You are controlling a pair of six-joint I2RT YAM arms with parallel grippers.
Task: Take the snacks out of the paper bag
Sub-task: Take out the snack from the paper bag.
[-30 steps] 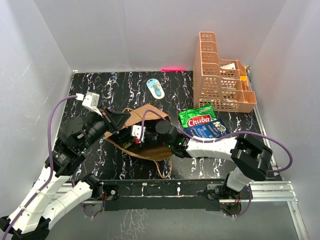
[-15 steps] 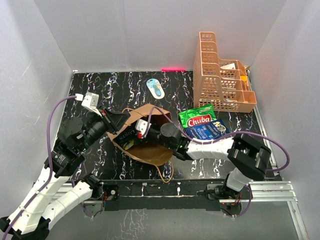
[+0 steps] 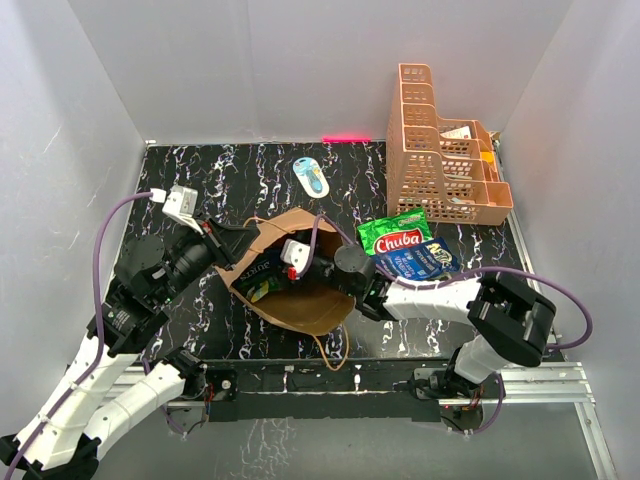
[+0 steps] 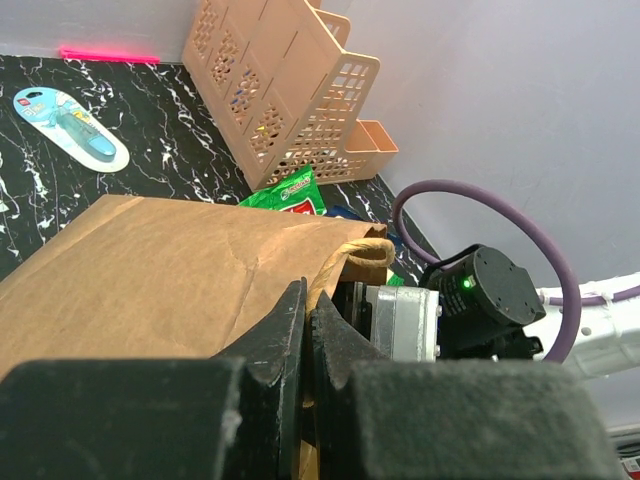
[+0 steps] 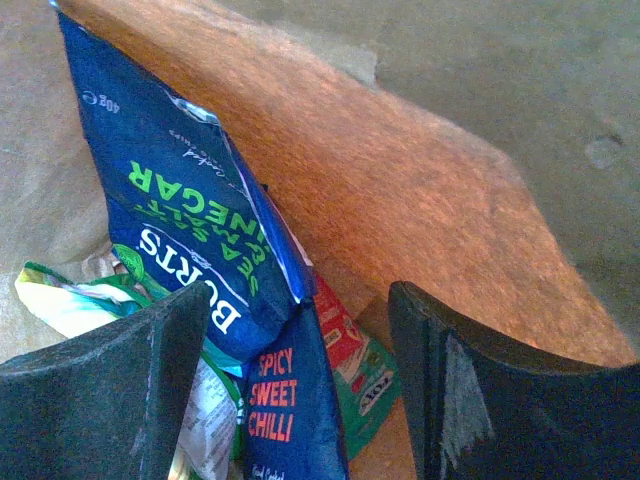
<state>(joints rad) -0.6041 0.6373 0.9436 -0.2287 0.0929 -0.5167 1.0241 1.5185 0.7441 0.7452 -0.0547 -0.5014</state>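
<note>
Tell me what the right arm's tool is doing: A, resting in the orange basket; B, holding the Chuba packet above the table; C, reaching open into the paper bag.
C: the right tool is open inside the paper bag, facing the blue packet.

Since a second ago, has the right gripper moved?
Yes. The right gripper, open inside the paper bag, has shifted right in the top view, toward the Chuba packet, which has stayed put.

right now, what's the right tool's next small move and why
Probably nudge the right tool deeper and close on the dark blue glossy Burts packet: the tool is open with that packet's lower end in its gap, inside the brown kraft paper bag held by the left tool.
</note>
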